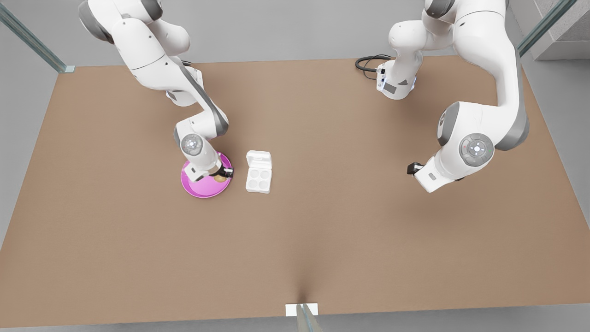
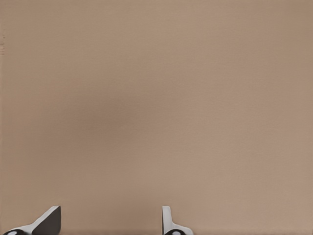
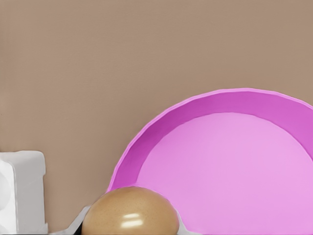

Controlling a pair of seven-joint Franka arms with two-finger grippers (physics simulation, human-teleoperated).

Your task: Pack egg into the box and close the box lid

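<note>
The tan-brown egg (image 1: 219, 178) (image 3: 128, 211) sits at the pink plate's (image 1: 199, 188) (image 3: 230, 161) edge nearest the box. My right gripper (image 1: 225, 174) (image 3: 129, 229), on the arm at the front view's left, reaches low over the plate, and its white fingertips (image 3: 73, 223) hug the egg on both sides. The white box (image 1: 258, 180) (image 3: 19, 191) lies just beside the plate toward the front view's right, with all its cups empty and the box lid (image 1: 258, 159) folded open and flat. My left gripper (image 1: 413, 168) (image 2: 110, 226) waits open above bare table at the front view's right.
The brown table (image 1: 322, 230) stretches wide around the plate and box. A black cable (image 1: 368, 62) lies by the arm base at the back right. Glass rails stand at the back corners and a small white marker (image 1: 301, 309) at the front edge.
</note>
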